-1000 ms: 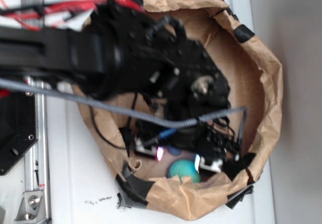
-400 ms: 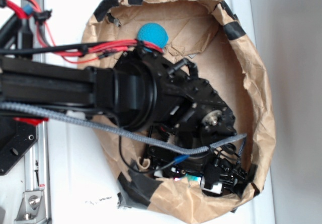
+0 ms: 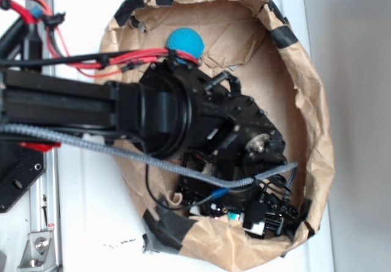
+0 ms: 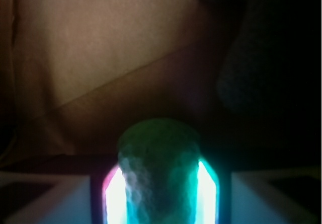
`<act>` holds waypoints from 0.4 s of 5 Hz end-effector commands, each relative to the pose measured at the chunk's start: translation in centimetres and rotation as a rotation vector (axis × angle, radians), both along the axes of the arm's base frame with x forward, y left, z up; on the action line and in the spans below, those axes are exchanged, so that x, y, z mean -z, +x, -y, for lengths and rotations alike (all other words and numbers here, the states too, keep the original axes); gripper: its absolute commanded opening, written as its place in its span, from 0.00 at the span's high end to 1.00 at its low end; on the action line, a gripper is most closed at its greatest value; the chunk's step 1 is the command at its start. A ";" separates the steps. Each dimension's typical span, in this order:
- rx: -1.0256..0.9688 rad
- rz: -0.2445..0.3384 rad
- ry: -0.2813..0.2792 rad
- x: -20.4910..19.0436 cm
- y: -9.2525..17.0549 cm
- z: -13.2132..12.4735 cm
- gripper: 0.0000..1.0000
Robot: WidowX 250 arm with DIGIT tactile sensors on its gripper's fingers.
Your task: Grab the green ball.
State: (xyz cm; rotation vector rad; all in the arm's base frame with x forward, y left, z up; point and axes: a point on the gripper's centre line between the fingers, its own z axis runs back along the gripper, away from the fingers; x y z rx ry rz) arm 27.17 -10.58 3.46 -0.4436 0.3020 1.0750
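Robot lab bench, taped paper bin (image 3: 317, 101), metal rail (image 3: 43, 223)

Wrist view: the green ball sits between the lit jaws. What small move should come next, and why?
Probably close the jaws on the green ball. In the wrist view it fills the gap between the two glowing pads, one on each side, with paper beyond it. Whether they already press it is unclear. The exterior view shows the gripper low inside the paper bag, so no further reach seems needed.
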 end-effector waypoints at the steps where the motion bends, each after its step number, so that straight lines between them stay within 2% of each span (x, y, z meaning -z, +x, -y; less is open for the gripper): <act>1: 0.225 0.296 0.228 -12.1 0.8 -6.1 1.00; 2: 0.280 0.378 0.293 -16.1 0.2 -10.4 1.00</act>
